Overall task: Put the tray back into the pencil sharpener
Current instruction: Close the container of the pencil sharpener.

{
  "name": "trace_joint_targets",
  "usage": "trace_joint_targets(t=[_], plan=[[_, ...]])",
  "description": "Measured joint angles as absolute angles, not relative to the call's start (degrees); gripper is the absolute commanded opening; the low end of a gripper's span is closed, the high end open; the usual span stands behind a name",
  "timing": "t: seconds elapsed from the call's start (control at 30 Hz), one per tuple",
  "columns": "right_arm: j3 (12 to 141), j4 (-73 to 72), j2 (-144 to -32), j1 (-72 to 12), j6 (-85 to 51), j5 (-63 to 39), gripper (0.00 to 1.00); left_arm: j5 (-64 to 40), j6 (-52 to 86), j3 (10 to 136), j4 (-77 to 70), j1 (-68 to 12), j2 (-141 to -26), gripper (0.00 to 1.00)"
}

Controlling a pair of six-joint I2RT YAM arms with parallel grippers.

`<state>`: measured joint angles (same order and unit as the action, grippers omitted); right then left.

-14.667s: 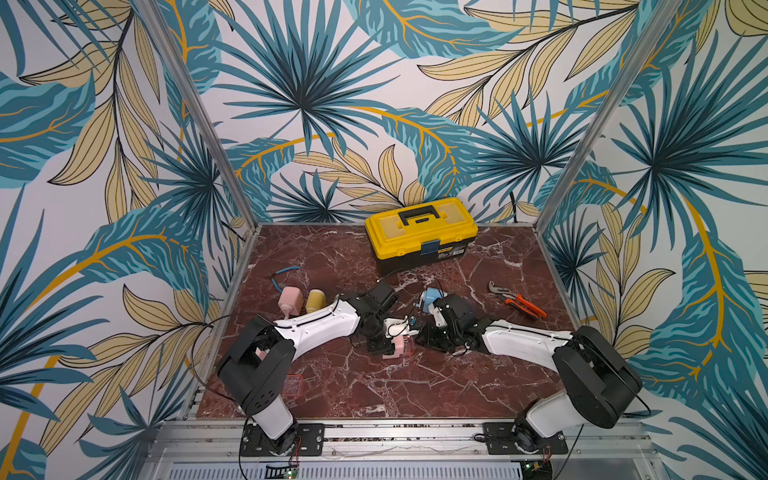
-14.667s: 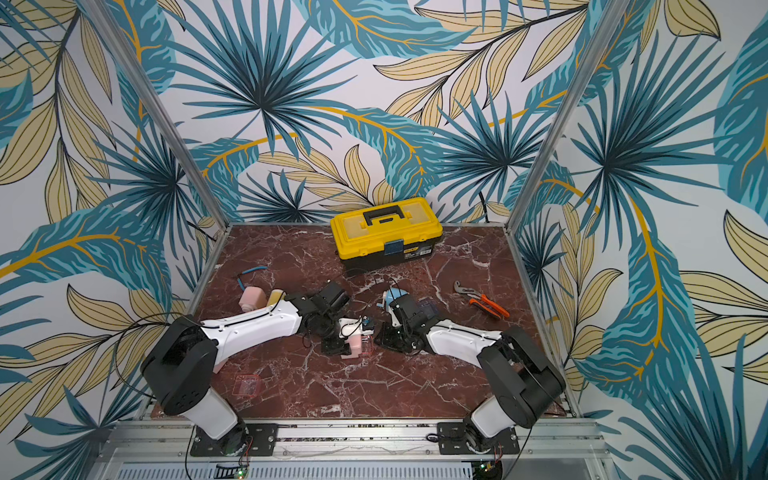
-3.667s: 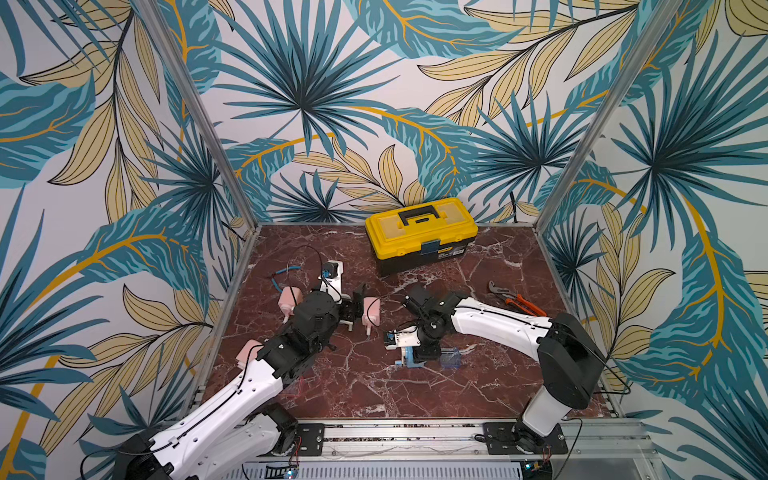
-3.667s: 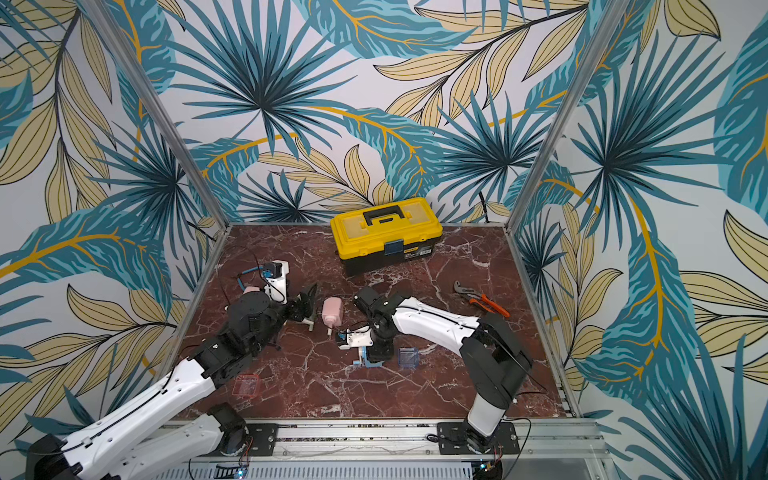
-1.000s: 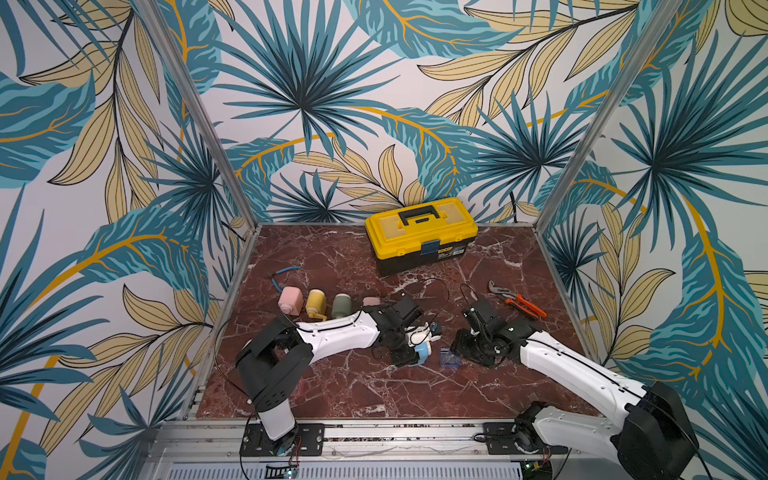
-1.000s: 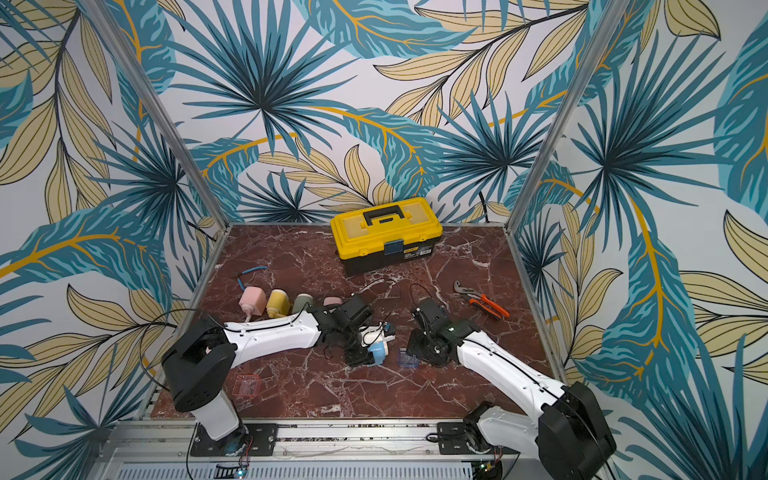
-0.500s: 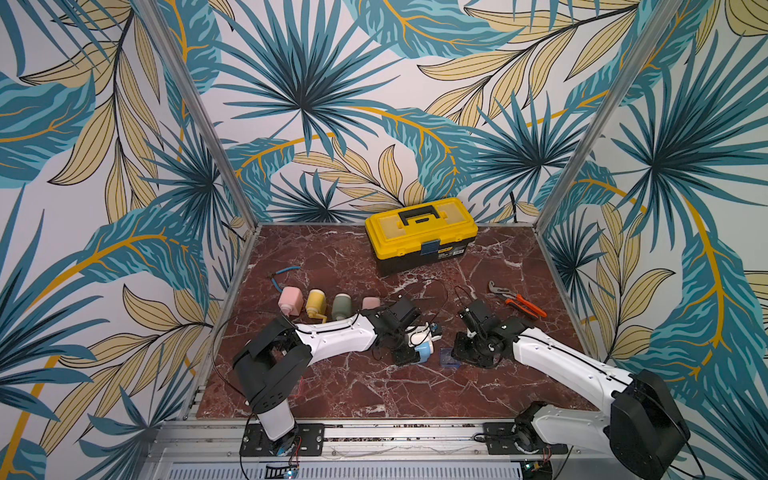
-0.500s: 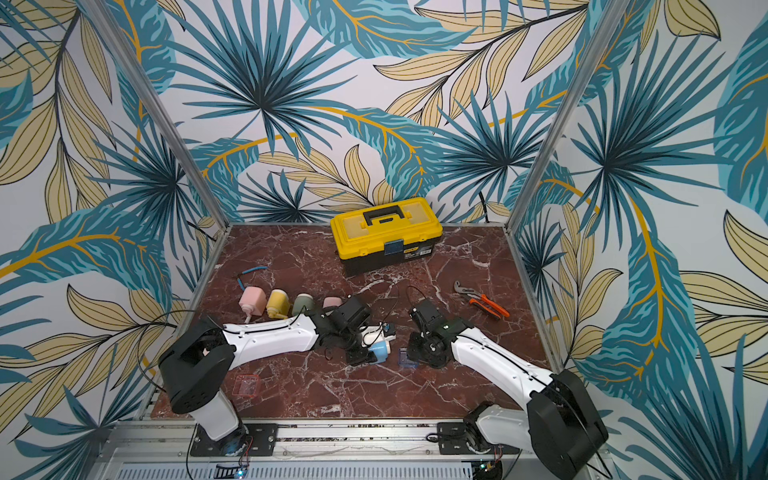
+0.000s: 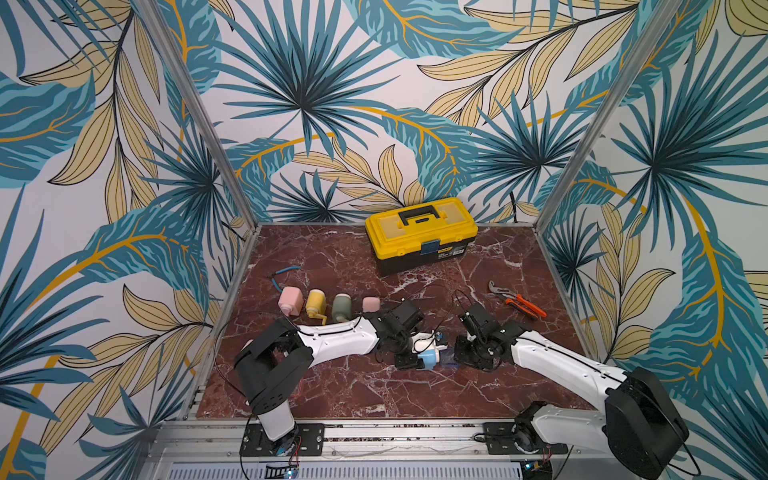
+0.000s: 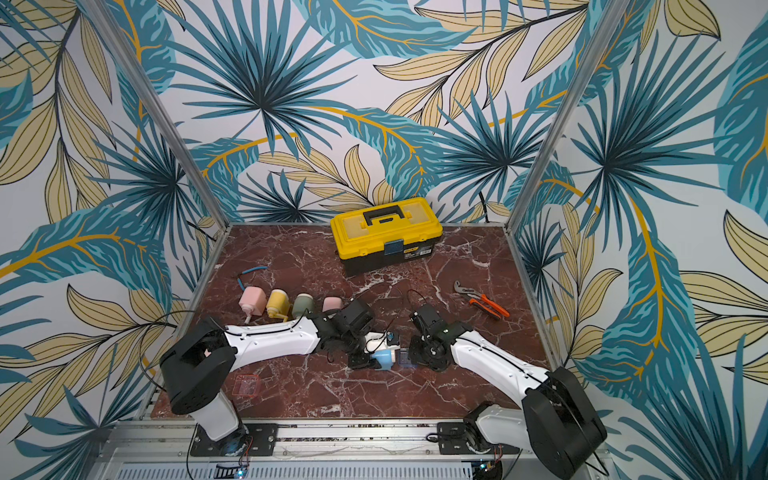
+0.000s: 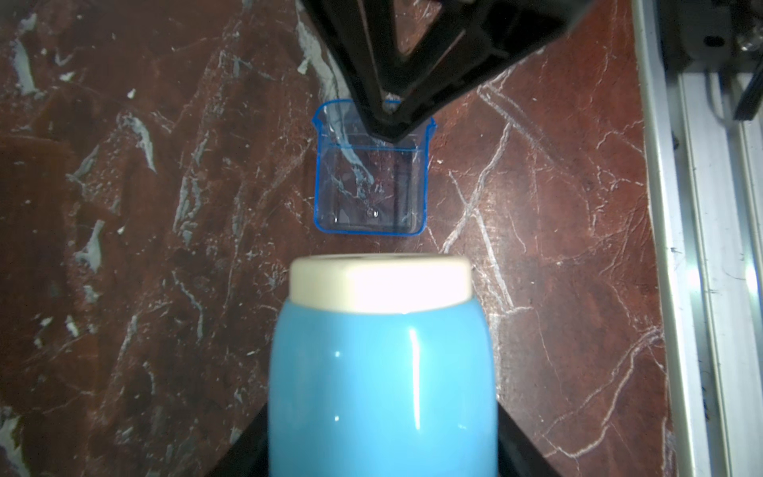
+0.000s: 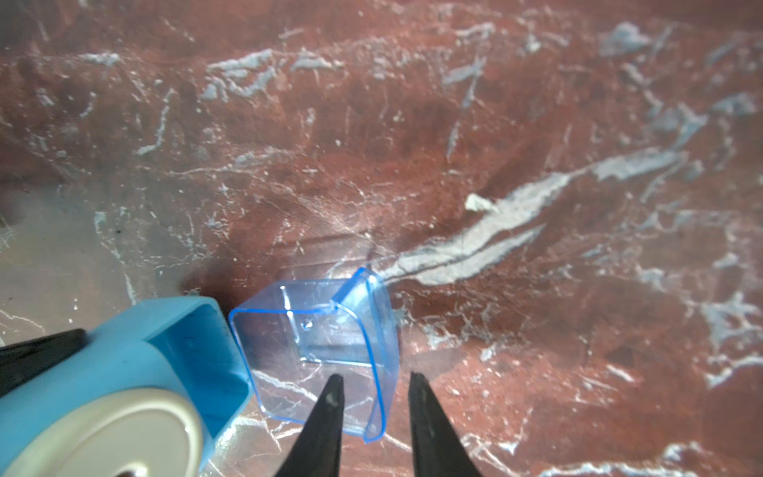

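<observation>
In both top views the two arms meet low over the middle of the red marble worktop [image 9: 353, 386]. The left end effector [image 9: 424, 351] is clamped around the blue pencil sharpener [image 9: 429, 358], which lies on its side. The clear blue tray [image 9: 448, 360] sits on the worktop just beside the sharpener, on the side toward the right end effector [image 9: 459, 357], which reaches down onto it. The same close group shows in a top view: sharpener [image 10: 384, 358], tray [image 10: 404, 358]. At the back stands a yellow toolbox [image 9: 420, 230]. Orange-handled pliers [image 9: 517, 300] lie well apart to one side. A reddish clear tray [image 10: 246, 384] rests near the left arm's base.

From the left wrist, the sharpener's blue body and cream end fill the foreground, with a black finger on each side of it. Past it the tray [image 11: 369, 186] lies flat on the worktop, outside the sharpener. The tip of the right end effector [image 11: 390, 119] rests at the tray's far edge.

From the right wrist, the tray [image 12: 313, 351] lies with one corner right at the sharpener's open blue mouth [image 12: 136, 371], not inside it. The right fingertips [image 12: 332, 388] stand narrowly apart astride one wall of the tray, one inside and one outside. A gap shows on each side of the wall, so they are not yet pinching it.
</observation>
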<state>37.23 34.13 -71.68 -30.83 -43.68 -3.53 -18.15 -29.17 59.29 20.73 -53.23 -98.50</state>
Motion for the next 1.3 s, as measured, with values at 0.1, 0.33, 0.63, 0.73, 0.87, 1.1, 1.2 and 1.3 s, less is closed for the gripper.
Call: trace_joint_targets(t=[0.1, 0.33, 0.63, 0.73, 0.87, 1.1, 1.2, 1.3], plan=[[37.23, 33.06, -72.58, -30.81, -42.98, -3.99, 0.25, -18.5, -30.0, 59.68, 20.8, -53.28, -99.07, 0.5], [36.95, 30.11, -73.63, -30.79, -40.75, -6.48, 0.23, -18.72, -31.35, 61.87, 20.62, -53.49, -100.88, 0.5], [36.84, 29.69, -73.65, -30.46, -37.56, -7.31, 0.22, -18.72, -32.03, 63.11, 20.99, -53.47, -102.24, 0.5], [36.84, 29.56, -73.76, -30.37, -36.8, -7.4, 0.22, -18.68, -32.01, 63.11, 20.99, -53.47, -102.26, 0.5], [36.64, 28.88, -73.84, -30.35, -36.12, -7.57, 0.21, -18.35, -31.99, 63.44, 21.34, -53.47, -102.39, 0.5], [35.22, 26.24, -73.67, -30.28, -35.4, -7.94, 0.21, -17.8, -32.12, 64.6, 22.68, -53.43, -102.91, 0.5], [34.3, 24.73, -73.45, -30.17, -35.0, -8.25, 0.2, -17.8, -32.21, 64.77, 22.96, -53.41, -103.0, 0.5], [33.45, 23.46, -73.21, -30.04, -34.37, -8.8, 0.19, -17.82, -32.32, 64.77, 22.98, -53.32, -103.0, 0.5]])
